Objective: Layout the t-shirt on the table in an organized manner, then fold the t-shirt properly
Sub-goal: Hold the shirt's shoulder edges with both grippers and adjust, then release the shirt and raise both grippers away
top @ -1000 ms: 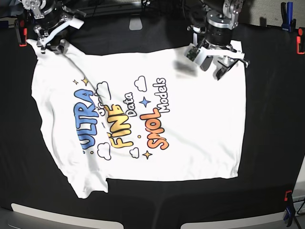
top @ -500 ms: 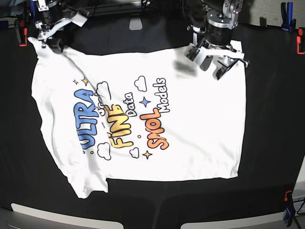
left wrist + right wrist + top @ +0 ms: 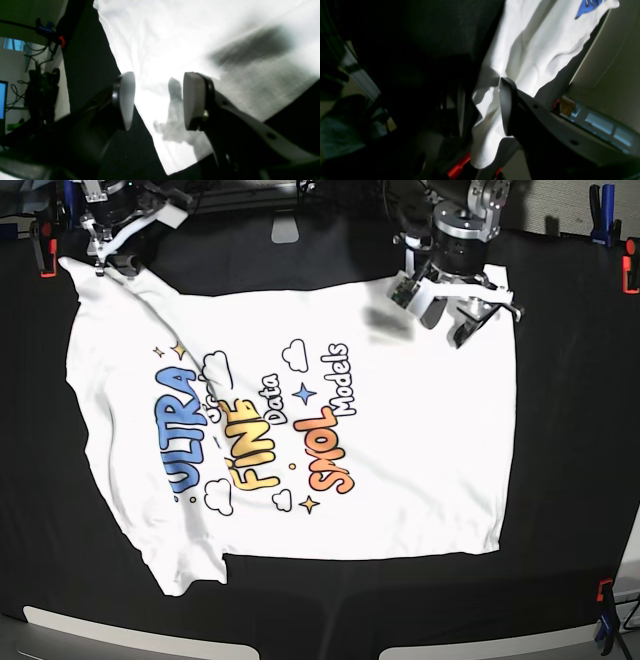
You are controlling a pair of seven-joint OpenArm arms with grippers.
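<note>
Here the t-shirt [image 3: 300, 430] lies flat on the black tabletop [image 3: 570, 460], print side up. It fills most of the middle of the tabletop. Its long side runs from the left edge of the tabletop toward the right edge. The straight bottom hem faces the right edge, and the sleeve end faces the left edge. The colored words run up toward the far edge, so the picture sits sideways in the base view. One sleeve sticks out toward the near left corner. The cloth near the left edge has some soft folds. The rest looks smooth.

The right claw [image 3: 105, 265] is at the far left corner of the tabletop. It is still open at the white cloth at the shirt's far left corner. In the right wrist view the cloth [image 3: 487, 117] is bunched up against the dark finger [image 3: 506, 105], and it hangs in folds past it. That corner of the shirt is pulled out toward the far left corner.

The left claw [image 3: 455, 315] is over the far right corner of the shirt, near the far edge of the tabletop. In the left wrist view its two pads [image 3: 191, 100] stand apart with a clear gap. White cloth shows through the gap below them, and nothing is held between them. Its shadow falls on the shirt.

A red clamp [image 3: 45, 255] sits at the far left corner of the tabletop.
</note>
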